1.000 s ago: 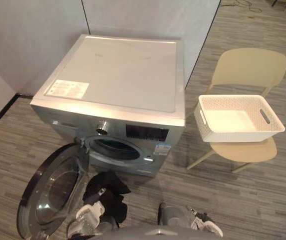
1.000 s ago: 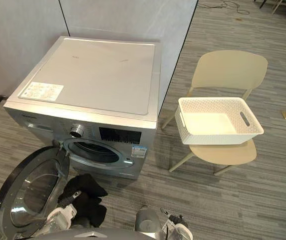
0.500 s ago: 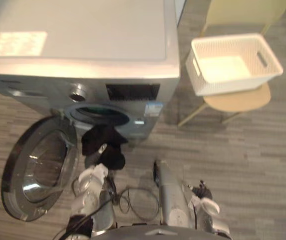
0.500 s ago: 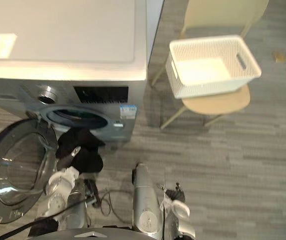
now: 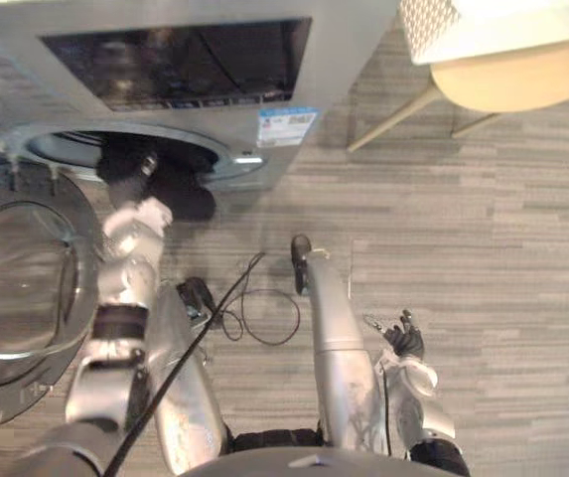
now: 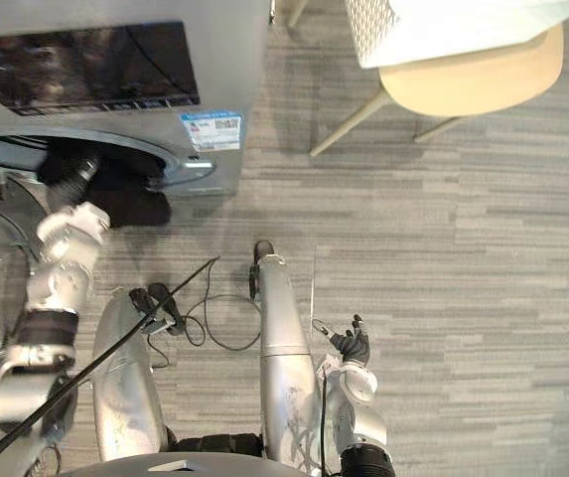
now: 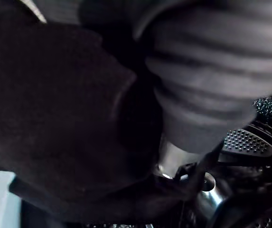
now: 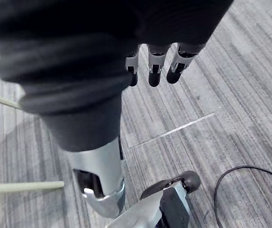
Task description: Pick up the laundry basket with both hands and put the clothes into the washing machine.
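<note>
1. View shift. Both eye views now look steeply down on the front of the washing machine (image 5: pixel 195 60), where a second ago they took in its whole top. Treat this as camera movement. The machine, the chair (image 5: pixel 522 75) and the white laundry basket (image 5: pixel 483 25) on the chair seat have not moved.

2. Actual change. The left hand (image 5: pixel 130 164) has moved forward with the black garment (image 5: pixel 185 199) from in front of the drum opening (image 5: pixel 66 149) to its lower rim. The cloth now bunches against that rim, partly within the opening. The left wrist view shows black cloth close to the camera and the perforated drum wall (image 7: pixel 247 142) beyond it.

3. Meaning for the task. Judge loading as under way but not complete, because part of the garment is outside the rim. The basket stands on the chair, well apart from the machine. The round door (image 5: pixel 16 288) hangs open at the left arm's outer side and leaves the opening unobstructed.

4. Left arm pose. The forearm reaches forward and up from the lower left, with the wrist at the rim. This hand is clamped on the garment.

5. Right arm pose. The right hand (image 5: pixel 403 338) hangs low over the floor (image 5: pixel 483 248) at the robot's right side. Its fingers (image 8: pixel 157 66) are loosely extended and hold nothing.
</note>
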### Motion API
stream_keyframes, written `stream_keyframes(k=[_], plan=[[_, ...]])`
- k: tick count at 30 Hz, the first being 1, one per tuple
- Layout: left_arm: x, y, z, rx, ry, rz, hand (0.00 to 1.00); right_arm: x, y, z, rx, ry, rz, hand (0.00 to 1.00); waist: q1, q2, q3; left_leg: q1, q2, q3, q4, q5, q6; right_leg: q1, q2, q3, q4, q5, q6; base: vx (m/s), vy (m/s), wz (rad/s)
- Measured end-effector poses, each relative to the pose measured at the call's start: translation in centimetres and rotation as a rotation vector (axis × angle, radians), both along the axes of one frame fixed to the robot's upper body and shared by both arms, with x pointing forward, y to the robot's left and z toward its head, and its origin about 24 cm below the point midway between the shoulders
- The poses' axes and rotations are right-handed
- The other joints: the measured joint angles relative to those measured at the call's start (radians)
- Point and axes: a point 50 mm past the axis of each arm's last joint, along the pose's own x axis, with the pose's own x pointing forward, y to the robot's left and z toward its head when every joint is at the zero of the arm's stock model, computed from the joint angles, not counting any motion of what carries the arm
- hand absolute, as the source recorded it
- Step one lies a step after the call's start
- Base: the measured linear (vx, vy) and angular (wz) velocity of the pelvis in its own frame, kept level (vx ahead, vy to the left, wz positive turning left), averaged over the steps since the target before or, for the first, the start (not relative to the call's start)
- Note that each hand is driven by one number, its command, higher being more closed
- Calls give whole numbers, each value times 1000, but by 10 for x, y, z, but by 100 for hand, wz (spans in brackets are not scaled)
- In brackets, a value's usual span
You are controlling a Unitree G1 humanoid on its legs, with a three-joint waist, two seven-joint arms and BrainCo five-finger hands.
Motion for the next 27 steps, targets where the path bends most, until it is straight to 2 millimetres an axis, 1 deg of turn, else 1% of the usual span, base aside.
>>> stream_keyframes(k=[3,6,8,9,10,11,13,14,15,16,18,19,20,22,27], plan=[[5,12,37,31,-86,33,100,0,2,1,22,-14,-13,0,-2,-1,8,-59,15,-2,20,0,0,-55,12,0,0,14,6,-32,21,-16],[11,25,68,34,-138,57,100,2,4,4,52,-50,-34,0,-16,-3,13,-112,22,-4,34,-1,3,-102,16,-1,1,27,3,-18,51,-11],[18,27,95,76,-162,62,100,1,4,4,61,-62,-47,0,-19,-3,13,-146,23,-6,44,-3,6,-131,18,0,1,33,7,-13,65,-7],[19,27,102,98,-164,66,100,1,4,4,70,-65,-52,0,-21,-4,13,-153,23,-6,47,-3,7,-137,18,0,1,35,9,-13,59,-6],[20,27,120,149,-177,71,100,1,4,4,85,-71,-59,0,-24,-6,14,-166,24,-5,49,-4,8,-151,19,2,-2,40,12,-14,48,-6],[20,26,130,174,-192,73,100,1,5,4,88,-72,-60,0,-24,-7,15,-172,24,-2,49,-4,8,-157,19,3,-4,44,13,-17,58,-10],[14,22,178,327,-269,109,100,0,7,4,112,-89,-73,0,-26,-12,18,-195,28,3,53,-3,9,-180,26,9,-15,57,17,-21,60,-15],[11,21,193,366,-298,125,100,0,6,5,119,-98,-79,0,-27,-12,18,-204,32,3,54,-3,10,-187,29,9,-20,62,18,-19,55,-17],[2,23,213,455,-357,165,100,-1,6,7,127,-116,-88,0,-31,-12,18,-221,35,3,54,-1,13,-200,31,9,-28,70,17,-10,45,-13],[-1,24,219,532,-354,206,100,-4,5,7,138,-124,-101,0,-27,-11,19,-235,35,4,58,0,15,-213,31,9,-27,75,18,-14,60,-8],[-2,20,229,624,-342,261,100,-7,4,6,144,-131,-112,0,-20,-12,20,-250,36,-3,71,-1,16,-224,31,6,-19,76,18,-17,44,2],[-5,20,237,711,-331,326,100,-9,3,6,140,-138,-118,0,-18,-12,20,-269,36,-11,85,-1,18,-235,30,3,-12,80,19,-28,40,4],[-5,19,239,735,-327,343,100,-10,3,7,139,-141,-119,0,-18,-12,20,-274,35,-13,90,-2,19,-238,29,3,-10,82,21,-43,52,5],[-9,19,249,865,-310,436,100,-13,2,10,140,-163,-123,0,-17,-12,20,-296,31,-12,95,0,24,-254,26,5,-17,93,24,-48,50,2],[-13,26,253,1037,-261,546,100,-23,0,6,137,-144,-133,0,-20,-12,20,-303,30,6,91,8,39,-262,16,9,-41,119,27,-33,62,-5]])
